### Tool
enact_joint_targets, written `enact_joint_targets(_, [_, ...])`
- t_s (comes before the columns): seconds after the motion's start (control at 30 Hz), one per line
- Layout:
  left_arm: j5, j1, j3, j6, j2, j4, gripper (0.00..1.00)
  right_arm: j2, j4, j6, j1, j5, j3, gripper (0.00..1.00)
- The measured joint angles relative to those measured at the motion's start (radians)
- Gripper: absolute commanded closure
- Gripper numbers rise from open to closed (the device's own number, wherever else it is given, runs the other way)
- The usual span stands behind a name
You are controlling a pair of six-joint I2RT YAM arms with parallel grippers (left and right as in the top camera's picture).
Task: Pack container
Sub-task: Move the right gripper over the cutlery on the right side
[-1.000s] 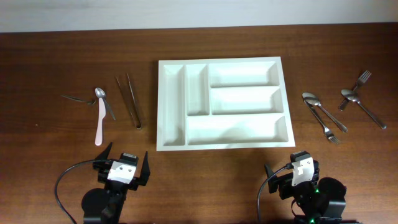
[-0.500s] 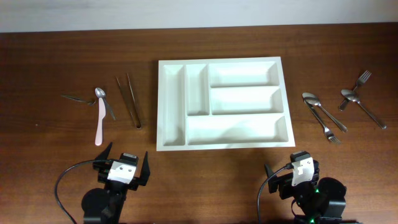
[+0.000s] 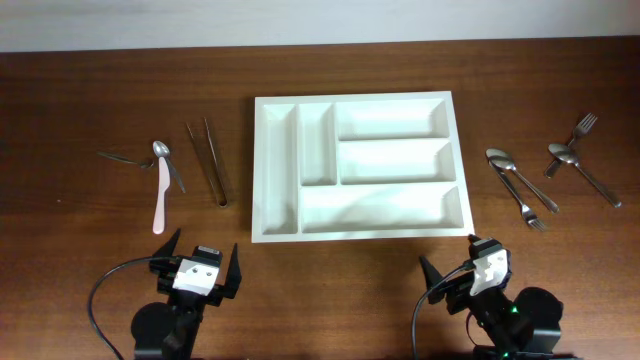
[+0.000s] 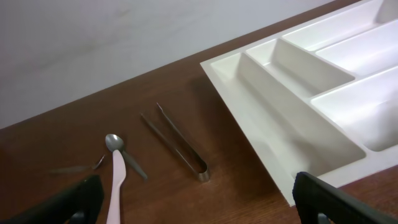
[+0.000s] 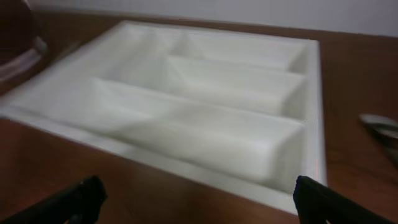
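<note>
The left gripper (image 3: pixel 205 246) is held above the near edge of the table (image 3: pixel 80 215), jaws spread wide with nothing between them. In the left wrist view its two fingertips (image 4: pixel 78 198) appear at the bottom corners, with bare wood between them.

The right gripper (image 3: pixel 448 252) is also spread wide and holds nothing. The right wrist view is blurred, but the fingertips (image 5: pixel 81 198) show at the bottom corners, well apart.

The container (image 3: pixel 385 208) is a white tray with five compartments, lying flat on the table ahead of both grippers. It lies ahead and to the right of the left gripper, and ahead and to the left of the right gripper. The right gripper's fingers stand just short of its near right corner. Every compartment shows bare white floor.

Straight ahead of the left gripper lie metal tongs (image 3: pixel 207 160), joined end nearest the gripper, beside the container but apart from it. Ahead and slightly left lies a metal spoon (image 3: pixel 158 200), handle toward the gripper, beside a pink knife. Another thin metal piece lies near the spoon's bowl, and its kind cannot be told.

Ahead and right of the right gripper lies a group of spoons and a fork (image 3: pixel 515 180). Further right lies a second cutlery cluster (image 3: pixel 575 160), a fork crossed with a spoon
</note>
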Motion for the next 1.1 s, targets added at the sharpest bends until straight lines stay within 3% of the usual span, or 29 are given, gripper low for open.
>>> enact_joint_targets(0.1, [0.000, 0.000, 0.000, 0.000, 0.000, 0.000, 0.01, 0.000, 0.086, 0.135, 0.000, -0.058, -0.003, 0.01])
enact_joint_targets(0.27, [0.000, 0.000, 0.000, 0.000, -0.001, 0.002, 0.01, 0.000, 0.454, 0.363, 0.001, -0.132, -0.010, 0.01])
enact_joint_targets(0.37, [0.000, 0.000, -0.003, -0.001, -0.001, 0.030, 0.01, 0.000, 0.547, 0.451, 0.001, -0.144, 0.007, 0.02])
enact_joint_targets(0.5, [0.000, 0.000, -0.003, -0.037, -0.001, 0.055, 0.01, 0.052, 0.356, 0.502, 0.001, -0.145, 0.082, 0.02])
enact_joint_targets(0.77, [-0.093, 0.000, 0.042, -0.348, 0.001, 0.064, 0.01, 0.446, -0.064, 0.342, 0.001, -0.087, 0.500, 0.01])
enact_joint_targets(1.1, [-0.116, 0.000, 0.166, -0.425, 0.188, 0.070, 0.01, 1.069, -0.503, 0.131, 0.001, -0.024, 1.089, 0.01])
